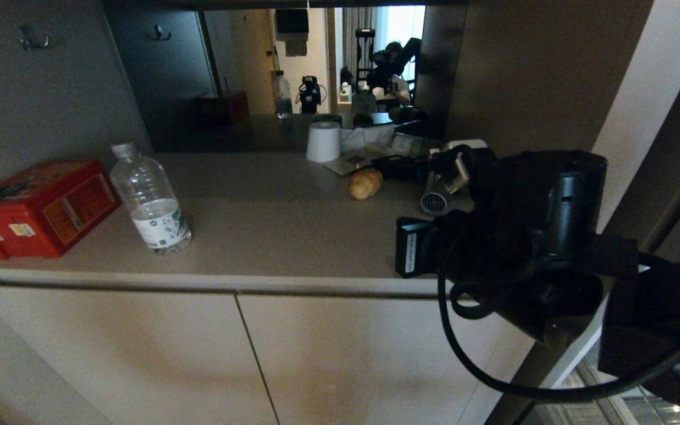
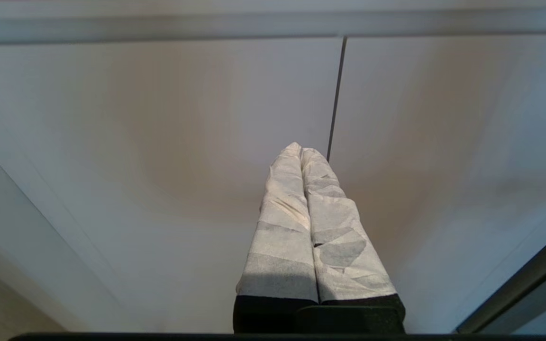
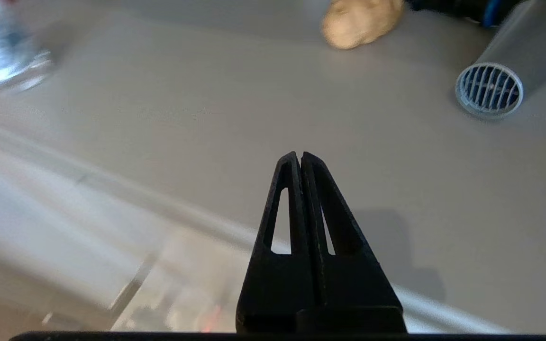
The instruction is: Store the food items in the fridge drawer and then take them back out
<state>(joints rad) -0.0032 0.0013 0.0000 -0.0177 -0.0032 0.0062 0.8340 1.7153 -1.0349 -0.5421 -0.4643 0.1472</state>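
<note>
Tan potato (image 1: 365,183): lay on the bench (image 1: 269,230), near the hairdryer (image 1: 441,198); pepper and fridge drawer unseen.
Progress: judged barely begun, nothing stored.
Right gripper (image 3: 300,158): over the bench's front edge, fingers pressed together, empty.
Left gripper (image 2: 300,150): facing the cabinet doors (image 2: 159,142), fingers closed, empty.
Room: open bench between water bottle (image 1: 150,200) and potato.

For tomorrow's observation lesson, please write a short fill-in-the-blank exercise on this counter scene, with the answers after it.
1. The potato lies on the ____.
2. The right gripper hovers above the counter with its fingers ____.
3. The water bottle stands beside a tin box coloured ____.
4. The hair dryer lies beside the ____.

Missing words: counter; shut; red; potato
</note>
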